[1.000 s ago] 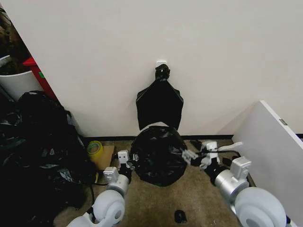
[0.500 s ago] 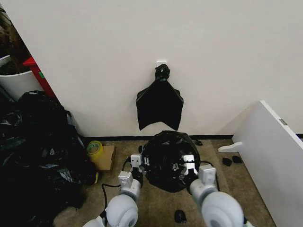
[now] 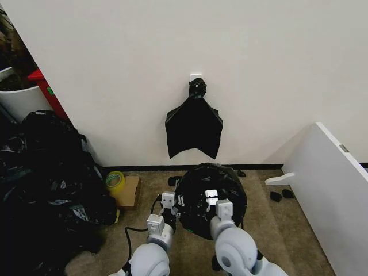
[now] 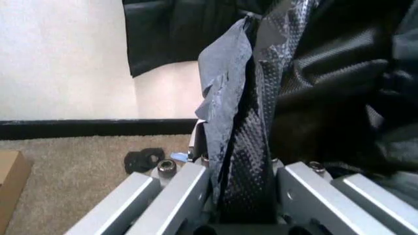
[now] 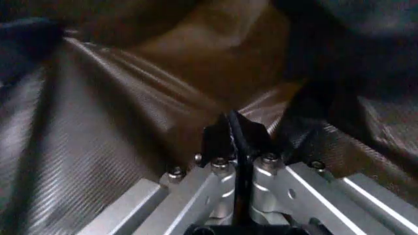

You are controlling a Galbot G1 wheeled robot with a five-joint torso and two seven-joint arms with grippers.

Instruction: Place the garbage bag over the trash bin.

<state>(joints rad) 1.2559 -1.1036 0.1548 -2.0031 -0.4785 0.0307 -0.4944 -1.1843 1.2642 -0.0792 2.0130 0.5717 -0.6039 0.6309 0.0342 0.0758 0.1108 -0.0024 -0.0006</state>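
The garbage bag [image 3: 230,187] is a glossy black dome on the carpet by the wall. The trash bin is hidden. My left gripper [image 3: 171,202] is at the bag's left edge, shut on a fold of the black film [image 4: 228,112], which runs up from between its fingers [image 4: 179,188]. My right gripper [image 3: 211,197] sits at the front middle of the bag, shut and empty, pushing down into the film [image 5: 236,128]. The stretched, shiny bag [image 5: 98,122] surrounds it.
A flat black bundle [image 3: 194,123] hangs from a white hook above the bag. A heap of black bags [image 3: 46,184] fills the left. A yellow tape roll [image 3: 115,180] and cardboard [image 3: 131,191] lie beside it. A white panel [image 3: 333,184] stands at the right, with small black pieces [image 3: 276,196] on the carpet.
My right arm has swung from the bag's right side in to its front middle. The left gripper and the bag have shifted to the right.
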